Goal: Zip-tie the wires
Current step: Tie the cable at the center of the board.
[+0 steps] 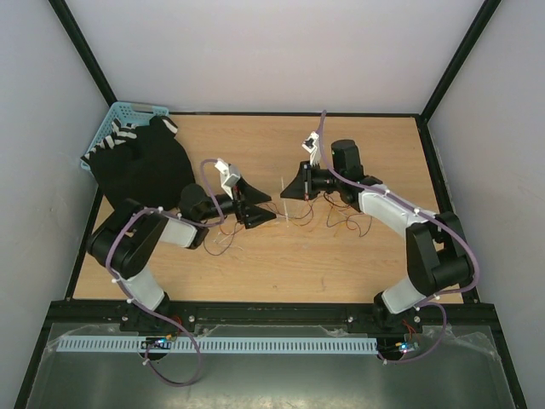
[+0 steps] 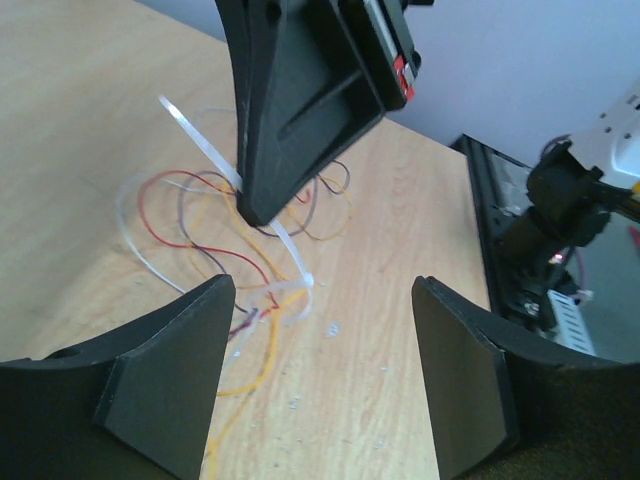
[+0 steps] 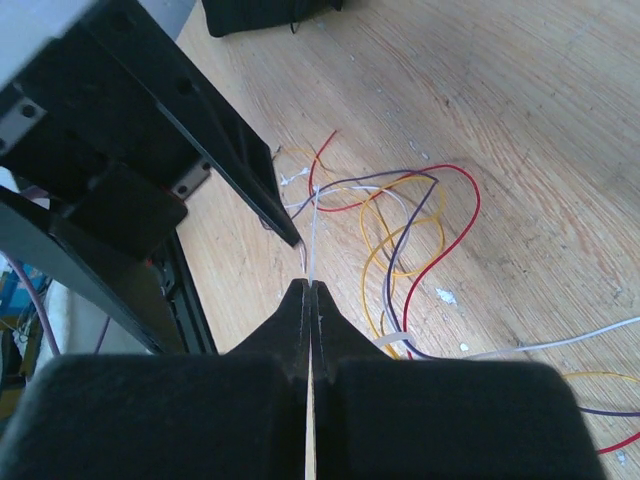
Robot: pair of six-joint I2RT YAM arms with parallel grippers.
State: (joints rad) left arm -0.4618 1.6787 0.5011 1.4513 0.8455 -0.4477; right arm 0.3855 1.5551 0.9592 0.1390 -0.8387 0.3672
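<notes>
Zip tie, location: the thin, narrow white plastic zip tie (image 1: 285, 201) is held above the middle of the light wooden table (image 1: 341, 264), between the tips of the two grippers.
Zip tie, long axis: in the top view the strip is running near-to-far across the table, almost straight. In the left wrist view the zip tie (image 2: 200, 140) is slanting from upper left down to lower right.
Zip tie, ends: one end is sticking out free beyond the right gripper's tip. The other end is also free in the air above the strands on the board.
Right gripper: the black two-finger right gripper (image 3: 311, 300) is clamping the zip tie, with its fingers pressed together on the strip.
Left gripper: the black left gripper (image 2: 320, 370) is facing the zip tie with its fingers spread wide and nothing between them.
Wires: the loose tangle of thin red, orange, brown and whitish wires (image 3: 415, 250) is lying in loops on the table under and around the zip tie.
Surface: the table is showing pale wood grain and a few small white specks.
Room: plain whitish walls (image 1: 272, 51) and black frame posts (image 1: 83, 51) are enclosing the table. A light blue plastic lattice basket (image 1: 115, 119) is standing at the far left corner, with a black cloth (image 1: 140, 166) spilling out of it onto the board.
</notes>
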